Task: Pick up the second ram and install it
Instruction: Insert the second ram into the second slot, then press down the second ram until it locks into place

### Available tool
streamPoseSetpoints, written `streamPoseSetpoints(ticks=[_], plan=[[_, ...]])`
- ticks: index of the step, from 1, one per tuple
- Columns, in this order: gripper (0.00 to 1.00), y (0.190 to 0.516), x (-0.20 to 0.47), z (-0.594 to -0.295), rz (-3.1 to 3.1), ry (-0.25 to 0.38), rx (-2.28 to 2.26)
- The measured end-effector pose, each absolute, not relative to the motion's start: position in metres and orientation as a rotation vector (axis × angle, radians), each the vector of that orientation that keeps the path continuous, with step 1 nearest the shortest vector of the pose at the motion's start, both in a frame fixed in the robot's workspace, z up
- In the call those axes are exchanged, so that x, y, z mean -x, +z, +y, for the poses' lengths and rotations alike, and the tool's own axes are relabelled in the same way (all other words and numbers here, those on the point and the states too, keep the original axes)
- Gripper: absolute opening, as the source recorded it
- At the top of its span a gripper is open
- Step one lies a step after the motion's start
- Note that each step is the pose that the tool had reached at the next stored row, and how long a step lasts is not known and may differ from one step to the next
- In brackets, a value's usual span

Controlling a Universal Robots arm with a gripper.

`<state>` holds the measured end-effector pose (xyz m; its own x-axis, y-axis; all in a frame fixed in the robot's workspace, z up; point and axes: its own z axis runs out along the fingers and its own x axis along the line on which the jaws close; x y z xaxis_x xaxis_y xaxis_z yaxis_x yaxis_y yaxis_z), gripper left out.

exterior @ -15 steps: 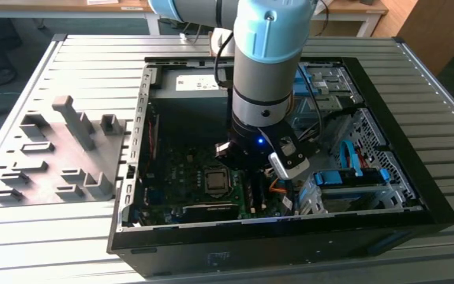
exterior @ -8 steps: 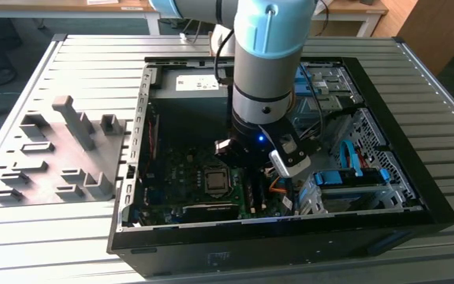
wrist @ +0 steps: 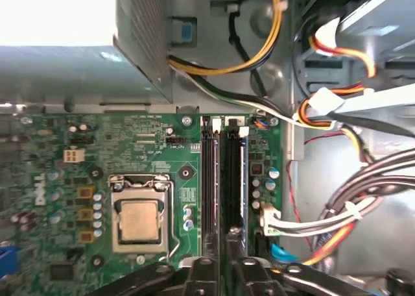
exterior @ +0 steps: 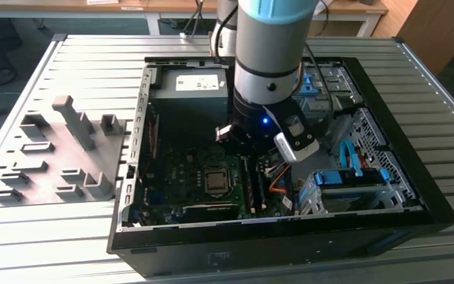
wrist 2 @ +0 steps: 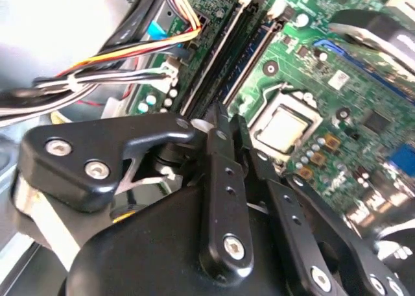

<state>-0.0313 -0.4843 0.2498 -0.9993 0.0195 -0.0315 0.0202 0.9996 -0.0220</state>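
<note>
**Stick in the slot, but maybe not fully seated**

The second ram stood on its edge in one of the two memory slots, the one nearer to the cable bundle. In the exterior view these slots lay at about 3 o'clock from the CPU socket. The gripper hung directly over one end of the stick. It was partly open, not clamped on the stick.

Judging from this, a push at only one end could tilt the stick, so the far latch would not close. Too strong a push could bend the motherboard. The orange wires, at 3 o'clock from the slots, could catch on the gripper.
</note>
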Motion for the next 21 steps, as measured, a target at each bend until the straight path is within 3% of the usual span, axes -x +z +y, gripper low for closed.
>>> streamPoseSetpoints(ticks=[2,21], plan=[[0.10,0.257,0.031,-0.484,3.110,-0.034,-0.031],[0.10,0.265,0.031,-0.484,3.109,-0.035,-0.031]])
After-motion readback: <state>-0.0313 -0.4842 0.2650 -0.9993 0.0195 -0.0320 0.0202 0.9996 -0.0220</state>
